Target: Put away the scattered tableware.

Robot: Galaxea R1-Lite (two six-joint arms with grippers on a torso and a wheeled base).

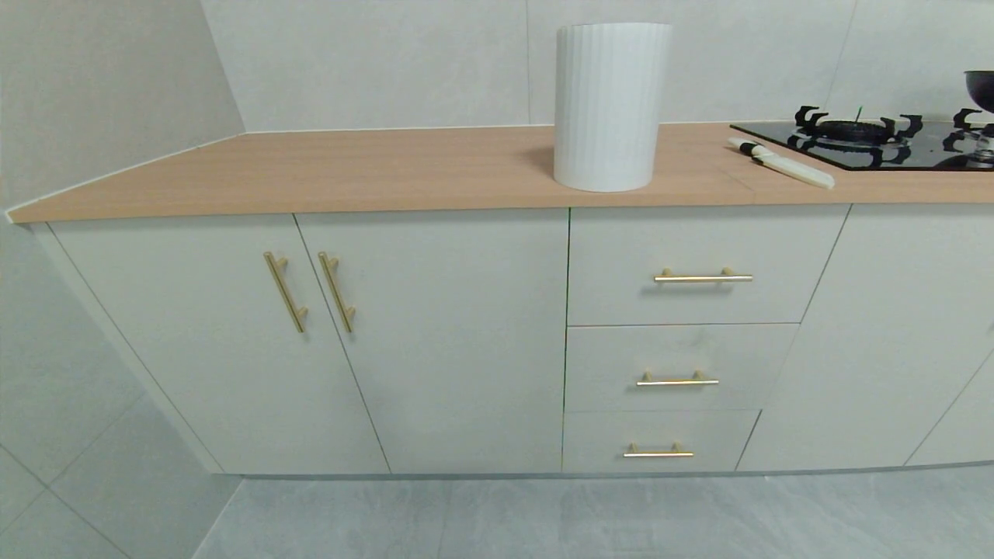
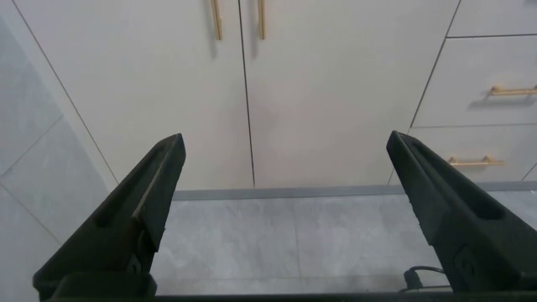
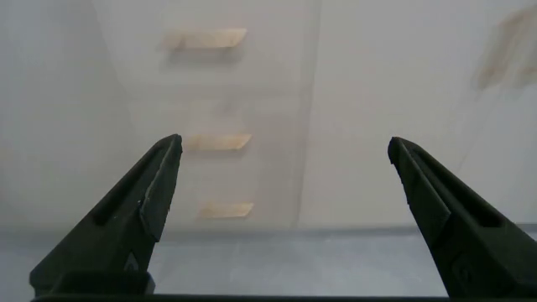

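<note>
White knife point(image 1: 784, 164) on wooden counter point(image 1: 349, 167), beside hob point(image 1: 776, 133)

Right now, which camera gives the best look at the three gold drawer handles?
The head view: all three drawer handles show whole, stacked under the countertop. The left wrist view catches two of them, the upper cut off at the edge. The right wrist view shows three as pale bars beyond its open end effector.

Matt wood-grain countertop point(image 1: 349, 167), ribbed white canister point(image 1: 612, 105), perhaps ceramic, glossy black hob point(image 1: 908, 157)
</note>
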